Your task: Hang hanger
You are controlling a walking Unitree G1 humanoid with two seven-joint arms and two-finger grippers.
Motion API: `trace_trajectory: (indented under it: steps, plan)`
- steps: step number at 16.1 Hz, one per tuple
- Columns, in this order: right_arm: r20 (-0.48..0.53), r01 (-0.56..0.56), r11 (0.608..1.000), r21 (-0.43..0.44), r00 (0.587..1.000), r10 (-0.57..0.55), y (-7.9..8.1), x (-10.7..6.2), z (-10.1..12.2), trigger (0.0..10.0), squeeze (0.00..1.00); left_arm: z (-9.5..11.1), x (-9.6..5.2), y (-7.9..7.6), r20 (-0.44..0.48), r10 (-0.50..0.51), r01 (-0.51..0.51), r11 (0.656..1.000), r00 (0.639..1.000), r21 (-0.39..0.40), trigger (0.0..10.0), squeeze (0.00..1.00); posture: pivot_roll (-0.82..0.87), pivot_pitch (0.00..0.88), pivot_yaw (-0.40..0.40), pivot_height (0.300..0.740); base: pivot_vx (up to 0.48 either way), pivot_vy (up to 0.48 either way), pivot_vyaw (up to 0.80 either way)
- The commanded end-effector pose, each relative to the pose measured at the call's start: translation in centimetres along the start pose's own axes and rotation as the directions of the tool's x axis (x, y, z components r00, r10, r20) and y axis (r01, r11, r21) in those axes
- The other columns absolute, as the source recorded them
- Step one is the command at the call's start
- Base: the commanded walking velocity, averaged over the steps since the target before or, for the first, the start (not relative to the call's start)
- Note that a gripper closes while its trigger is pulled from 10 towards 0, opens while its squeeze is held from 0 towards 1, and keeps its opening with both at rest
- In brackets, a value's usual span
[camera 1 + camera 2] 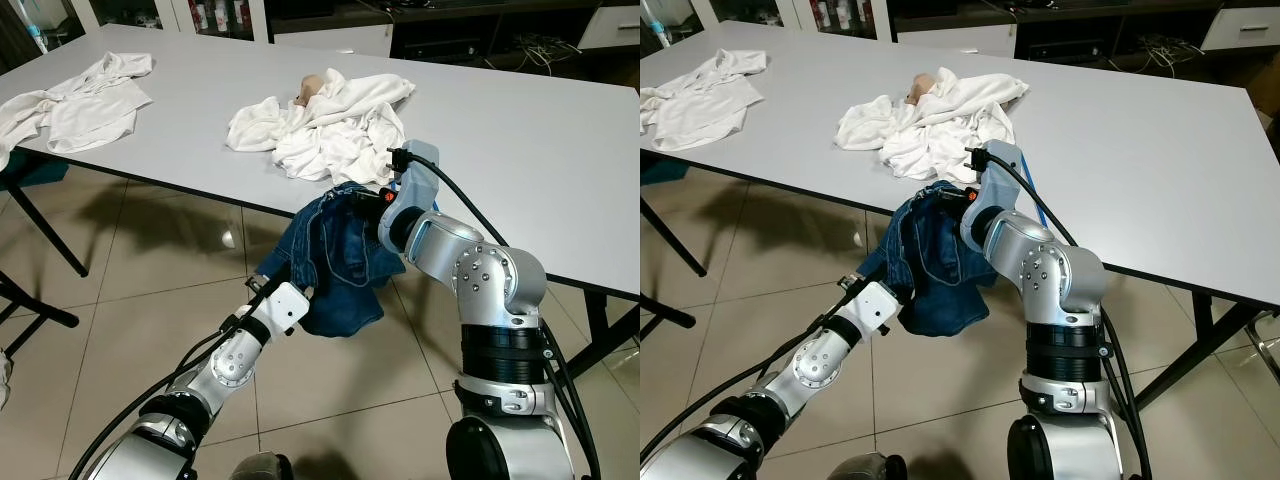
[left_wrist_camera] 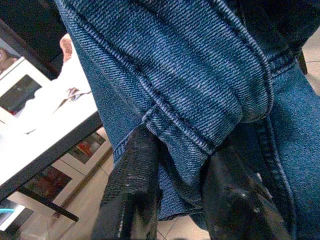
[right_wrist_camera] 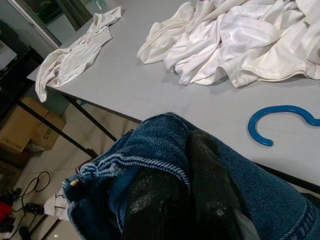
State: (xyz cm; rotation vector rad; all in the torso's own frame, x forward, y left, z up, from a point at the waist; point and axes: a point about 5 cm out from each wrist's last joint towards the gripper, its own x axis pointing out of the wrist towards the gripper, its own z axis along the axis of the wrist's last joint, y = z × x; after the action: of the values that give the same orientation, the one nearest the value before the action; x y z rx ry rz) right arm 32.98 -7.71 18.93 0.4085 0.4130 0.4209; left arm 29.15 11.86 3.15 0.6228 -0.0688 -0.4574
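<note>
Denim jeans (image 1: 335, 262), which we hold with both the left gripper (image 2: 182, 165) and right gripper (image 3: 187, 200) clamped on cloth; next, we judge, threading the blue hanger (image 3: 272, 122) lying beyond the right fingers.

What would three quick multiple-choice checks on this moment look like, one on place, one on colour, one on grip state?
1. Where does the blue hanger hook lie?
A. on the floor
B. on the table
C. on the white clothes pile

2. What colour is the garment held between the grippers?
A. blue denim
B. white
C. black

3. How is the left gripper?
A. open, away from cloth
B. resting on the table
C. shut on a denim fold

Key: 1 B, the hook rests on the grey table beside the white clothes pile. 2 A, the jeans are blue denim. 3 C, both fingers pinch a hemmed fold in the left wrist view; the right gripper also grips the denim.
</note>
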Motion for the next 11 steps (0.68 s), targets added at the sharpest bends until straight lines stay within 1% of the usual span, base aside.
trace_trajectory:
  steps: [1, 2, 4, 5, 6, 8, 9, 11]
  plan:
    - [0.030, -0.022, 1.000, -0.011, 0.999, 0.022, 0.0, 0.0, 0.4, 10.0, 0.00, 0.3, 0.1, 0.5, 0.030, 0.003, -0.003, 1.000, 1.000, 0.001, 0.0, 0.00, -0.02, 0.000, 0.062, 0.740, 0.000, 0.000, 0.00]
    - [0.035, -0.016, 1.000, -0.018, 0.999, 0.017, -0.4, 0.0, 0.3, 10.0, 0.00, 0.3, 0.1, 0.6, 0.037, 0.007, -0.006, 1.000, 0.999, -0.009, 0.0, 0.00, -0.02, 0.000, 0.062, 0.740, 0.000, 0.000, 0.00]
    - [0.065, -0.013, 0.998, -0.061, 0.998, 0.017, -1.6, -0.2, -0.1, 10.0, 0.00, 0.7, -0.1, 0.8, 0.079, 0.010, -0.006, 0.998, 0.997, -0.056, 0.0, 0.00, -0.02, 0.000, 0.063, 0.740, 0.000, 0.000, 0.00]
    - [0.078, -0.023, 0.997, -0.074, 0.997, 0.029, -1.9, -0.3, -0.2, 10.0, 0.00, 0.8, -0.2, 0.9, 0.095, 0.009, -0.003, 0.998, 0.995, -0.065, 0.0, 0.00, -0.02, 0.000, 0.062, 0.740, 0.000, 0.000, 0.00]
    - [0.100, -0.046, 0.994, -0.098, 0.993, 0.056, -2.7, -0.7, -0.4, 10.0, 0.00, 0.9, -0.3, 1.2, 0.116, 0.010, -0.001, 0.997, 0.993, -0.083, 0.0, 0.00, -0.02, 0.000, 0.063, 0.740, 0.000, 0.000, 0.00]
    - [0.117, -0.050, 0.992, -0.117, 0.991, 0.064, -3.3, -0.9, -0.5, 10.0, 0.00, 0.9, -0.5, 1.4, 0.125, 0.014, -0.002, 0.996, 0.992, -0.094, 0.0, 0.00, -0.02, 0.000, 0.064, 0.740, 0.000, 0.000, 0.00]
    - [0.134, -0.058, 0.991, -0.117, 0.988, 0.073, -3.7, -1.0, -0.3, 10.0, 0.00, 0.6, -0.8, 2.0, 0.122, 0.038, -0.021, 0.989, 0.992, -0.143, 0.0, 0.00, -0.02, 0.000, 0.066, 0.740, 0.000, 0.000, 0.00]
    - [0.146, -0.082, 0.989, -0.124, 0.984, 0.100, -3.4, -1.0, -0.2, 10.0, 0.00, 0.6, -0.8, 2.4, 0.133, 0.056, -0.031, 0.982, 0.990, -0.186, 0.0, 0.00, -0.01, 0.000, 0.066, 0.740, 0.000, 0.000, 0.00]
